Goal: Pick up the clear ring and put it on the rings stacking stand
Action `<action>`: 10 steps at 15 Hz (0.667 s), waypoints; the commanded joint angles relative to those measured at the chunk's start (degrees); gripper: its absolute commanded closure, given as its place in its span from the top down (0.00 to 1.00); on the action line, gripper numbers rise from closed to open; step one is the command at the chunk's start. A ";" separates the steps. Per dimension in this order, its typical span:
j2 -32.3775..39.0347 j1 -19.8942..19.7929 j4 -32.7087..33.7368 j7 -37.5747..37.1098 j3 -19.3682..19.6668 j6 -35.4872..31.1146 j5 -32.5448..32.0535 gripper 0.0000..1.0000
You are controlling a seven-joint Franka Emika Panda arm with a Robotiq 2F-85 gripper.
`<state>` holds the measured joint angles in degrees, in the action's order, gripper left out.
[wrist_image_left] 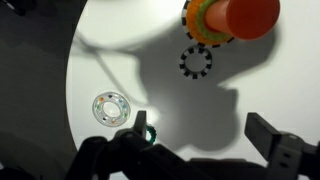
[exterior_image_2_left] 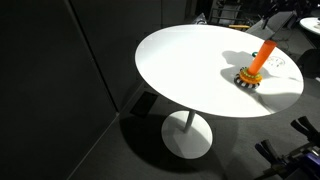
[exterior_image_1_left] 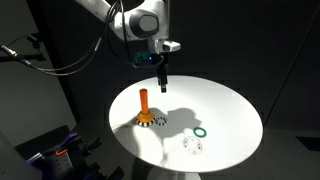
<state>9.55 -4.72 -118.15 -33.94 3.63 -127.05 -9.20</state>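
Note:
The clear ring (exterior_image_1_left: 193, 147) lies flat near the front of the round white table (exterior_image_1_left: 225, 105); in the wrist view it is a glassy ring (wrist_image_left: 110, 105) at the left. The rings stacking stand, an orange peg (exterior_image_1_left: 144, 103) on a yellow base, stands at the table's left; it shows in the other exterior view (exterior_image_2_left: 257, 63) and at the top of the wrist view (wrist_image_left: 245, 15). My gripper (exterior_image_1_left: 161, 83) hangs open and empty above the table's back, right of the stand; in the wrist view its fingers (wrist_image_left: 200, 135) spread over bare table, right of the clear ring.
A dark green ring (exterior_image_1_left: 200, 132) lies right of the clear ring; it shows partly behind a finger in the wrist view (wrist_image_left: 149, 132). A black-and-white dotted ring (exterior_image_1_left: 160, 123) lies beside the stand's base, also in the wrist view (wrist_image_left: 196, 62). Dark surroundings beyond the table edge.

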 commanded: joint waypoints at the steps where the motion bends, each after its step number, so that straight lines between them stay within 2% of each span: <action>1: 0.06 1.22 0.22 0.21 1.24 0.08 0.25 1.00; 5: 0.06 1.40 0.70 0.20 1.25 0.09 0.25 1.00; 10: 4.47 1.12 2.15 0.32 1.58 -0.80 2.62 1.00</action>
<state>10.90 -4.17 -117.53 -33.94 4.21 -127.21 -8.54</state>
